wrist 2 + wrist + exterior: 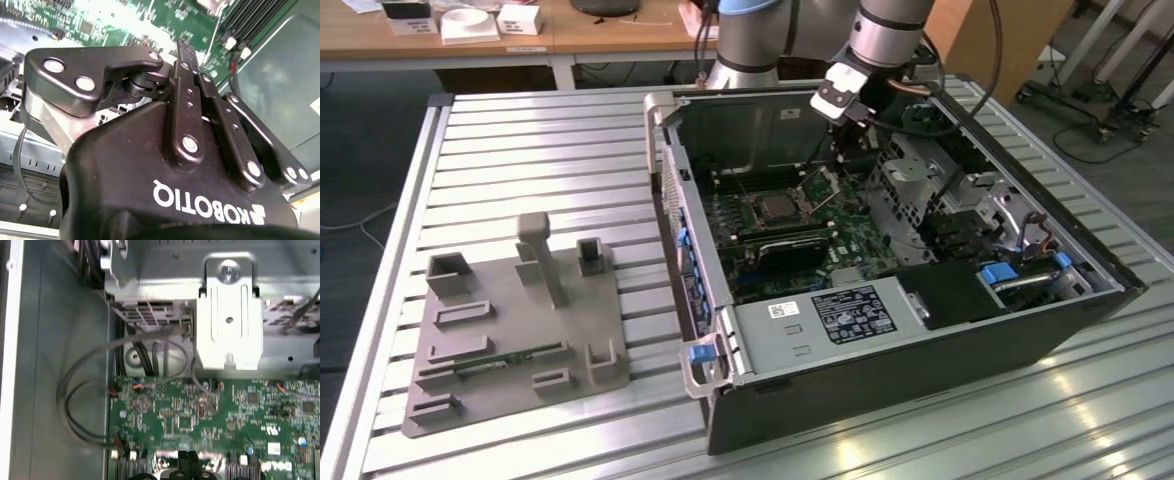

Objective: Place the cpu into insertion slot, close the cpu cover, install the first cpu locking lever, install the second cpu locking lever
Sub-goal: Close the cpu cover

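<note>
In the exterior view, an open black desktop computer case (894,380) lies on its side on a slatted aluminium table (520,160). A flat grey moulded fixture plate with upright posts (507,330) sits well apart from it, toward the exterior view's left. The arm reaches down into the case, and its black 2-fingered gripper (845,158) hangs over the green circuit board (854,235). It is just beyond the square dark insertion slot with a silvery rim (774,210), toward the exterior view's right. A small flat silvery-tan square, the cpu (775,207), lies inside that slot. Beside the slot on the gripper's side, a thin silvery frame that looks like the cpu cover (818,190) stands tilted up, not lying flat on the chip.

In the second wrist view, the gripper (182,47) has its black linkages folded inward and its narrow fingertips (184,50) drawn together. Nothing is pinched between them. The circuit board (125,20) lies beyond the tips, with long dark memory slots (255,20) to one side.

In the first wrist view, the clenched tips of the gripper (188,460) are poised over the circuit board (210,410). Near them on the board is a round silver coin battery (142,402). Grey looped cables (85,385) run from the board's edge. A pale metal bracket with 1 screw (227,325) is fixed to the case wall.
</note>
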Tool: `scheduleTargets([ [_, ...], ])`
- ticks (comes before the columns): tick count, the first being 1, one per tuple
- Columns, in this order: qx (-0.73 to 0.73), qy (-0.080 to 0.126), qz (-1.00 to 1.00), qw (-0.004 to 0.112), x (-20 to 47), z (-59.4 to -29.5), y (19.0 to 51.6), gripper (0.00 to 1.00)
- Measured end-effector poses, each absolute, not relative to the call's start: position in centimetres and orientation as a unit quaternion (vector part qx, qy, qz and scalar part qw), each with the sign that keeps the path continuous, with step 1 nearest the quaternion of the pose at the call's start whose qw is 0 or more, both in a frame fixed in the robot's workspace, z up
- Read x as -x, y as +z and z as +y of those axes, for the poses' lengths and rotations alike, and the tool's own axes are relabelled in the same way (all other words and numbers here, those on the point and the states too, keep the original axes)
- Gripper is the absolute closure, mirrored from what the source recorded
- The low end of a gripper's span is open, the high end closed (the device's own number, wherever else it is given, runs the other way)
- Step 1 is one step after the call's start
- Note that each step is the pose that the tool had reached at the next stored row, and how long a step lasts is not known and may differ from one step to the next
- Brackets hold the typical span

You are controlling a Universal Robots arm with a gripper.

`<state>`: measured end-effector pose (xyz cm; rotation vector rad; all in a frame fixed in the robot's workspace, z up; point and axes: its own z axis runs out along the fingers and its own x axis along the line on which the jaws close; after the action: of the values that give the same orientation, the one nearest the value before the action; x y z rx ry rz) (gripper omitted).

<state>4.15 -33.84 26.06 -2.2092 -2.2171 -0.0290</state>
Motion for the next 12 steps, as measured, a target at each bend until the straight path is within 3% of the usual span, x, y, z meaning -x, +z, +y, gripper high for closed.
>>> scheduleTargets([
  [12,0.706,-0.009,-0.708,0.006,-6.2,-33.6,25.1,0.9],
])
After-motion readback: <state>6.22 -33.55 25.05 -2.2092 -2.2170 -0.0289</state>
